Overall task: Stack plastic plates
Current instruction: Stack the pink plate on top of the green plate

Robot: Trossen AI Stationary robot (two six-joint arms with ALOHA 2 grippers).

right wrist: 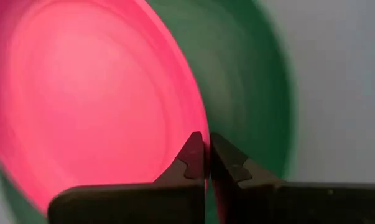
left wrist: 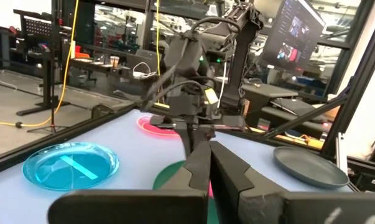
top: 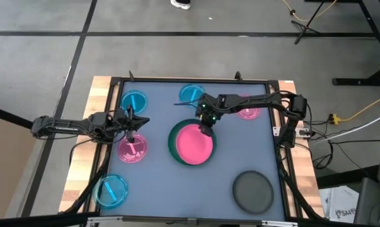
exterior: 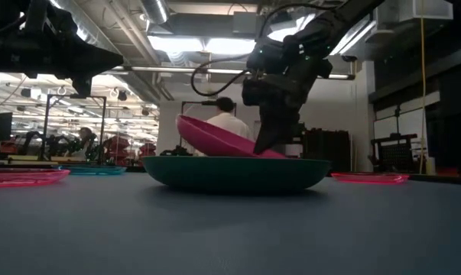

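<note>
Pink plate tilted in the green plate, right jaws clamped on its rim

Pink plate sits inside the large green plate near the middle of the counter, tilted, one edge raised as the low view shows. The right gripper is at its far rim, jaws nearly together and pinching that rim. The left gripper hovers over the left side of the counter, high up; its jaws are almost closed and hold nothing. A small blue plate lies at the far left, another blue plate at the near left corner, and a third blue one at the far middle. Another small pink plate lies under the right arm. The grey plate rests at the near right, apart from the others
</note>
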